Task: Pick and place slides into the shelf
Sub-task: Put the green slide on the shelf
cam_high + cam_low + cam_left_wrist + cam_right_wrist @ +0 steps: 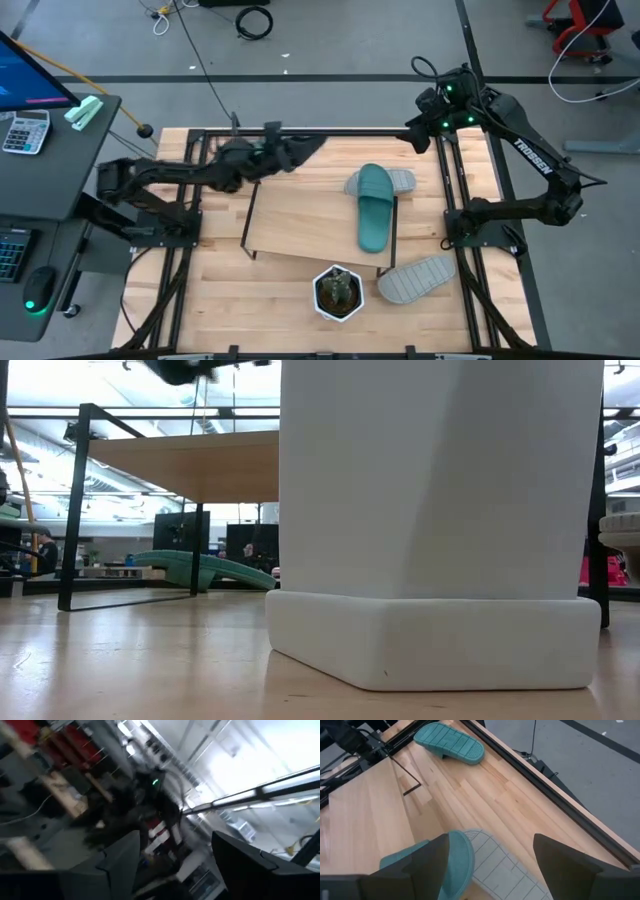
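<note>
Planter: white faceted pot fills the right two thirds of the low view, closest to the lens, and blocks most of the table behind it; from above the same pot, with a small green plant in it, sits at lower centre, just before the shelf's front edge.
Shelf: light wooden board on thin black legs at centre of the high view; in the low view its board spans the upper left.
Teal slide on shelf: lies crosswise on the board's right end.
Second teal slide: sole up on the table at the top of the right wrist view; in the low view it shows under the shelf.
Grey slides: one pokes out beside the teal one's upper end; the other lies on the table at lower right, off the shelf.
Left gripper: hovers over the shelf's upper left edge, fingers apart with nothing between them.
Right gripper: near the table's upper right rim, jaws wide, empty.
Surroundings: desk with calculator at far left; cables on the grey floor along the top.
</note>
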